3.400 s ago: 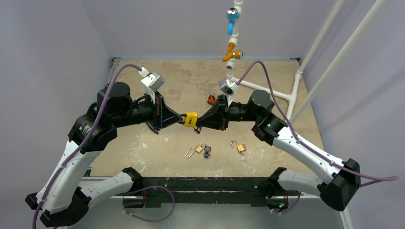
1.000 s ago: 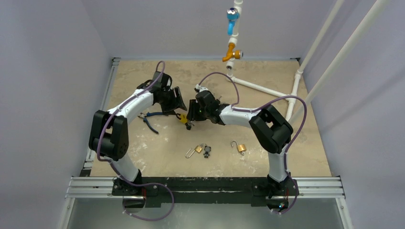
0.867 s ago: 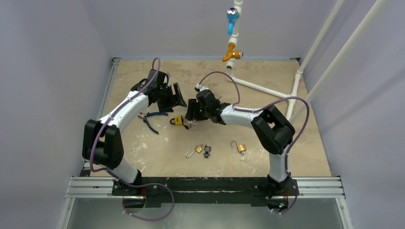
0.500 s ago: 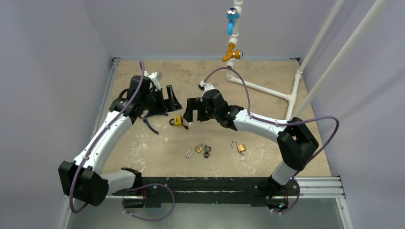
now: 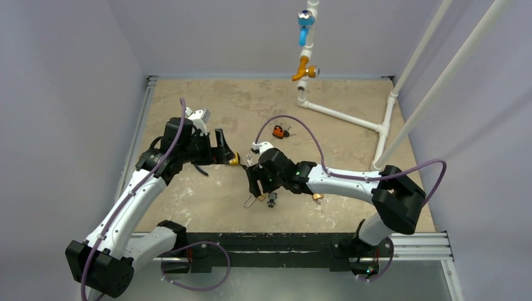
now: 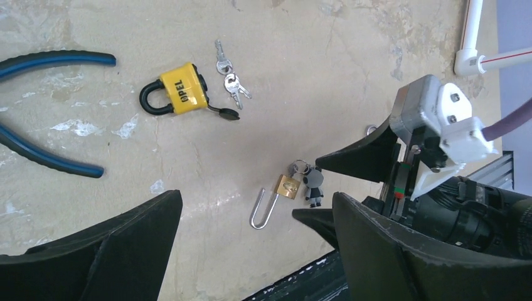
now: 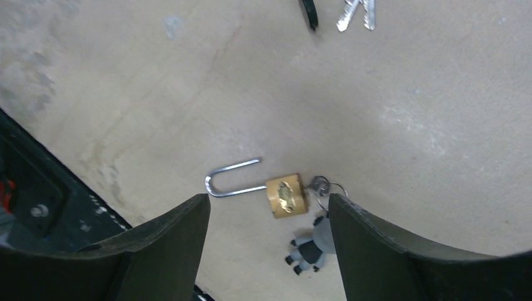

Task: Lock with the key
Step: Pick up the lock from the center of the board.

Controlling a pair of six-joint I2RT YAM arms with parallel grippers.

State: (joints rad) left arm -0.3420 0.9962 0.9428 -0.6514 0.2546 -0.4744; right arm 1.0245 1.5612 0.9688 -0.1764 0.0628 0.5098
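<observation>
A yellow padlock (image 6: 179,93) with a shut black shackle lies on the table, with loose silver keys (image 6: 229,75) beside it. Nearer the front lies a small brass padlock (image 7: 287,194) whose long shackle is swung open. A key ring and a grey figure charm (image 7: 310,241) sit at its base. My right gripper (image 7: 268,199) hovers open just above this brass padlock (image 5: 251,200), one finger on each side and neither touching it. My left gripper (image 6: 257,195) is open and empty. It hangs above the table near the yellow padlock (image 5: 233,161).
Blue-handled pliers (image 6: 50,59) lie left of the yellow padlock. A second brass padlock (image 5: 318,197) peeks out under the right arm. An orange lock (image 5: 276,132) lies farther back. White pipes (image 5: 342,116) with a valve (image 5: 305,69) stand at the back right.
The yellow padlock, earlier held between both grippers, now lies free on the table. My right gripper has moved toward the near edge to the brass padlock. The left arm has pulled back.
</observation>
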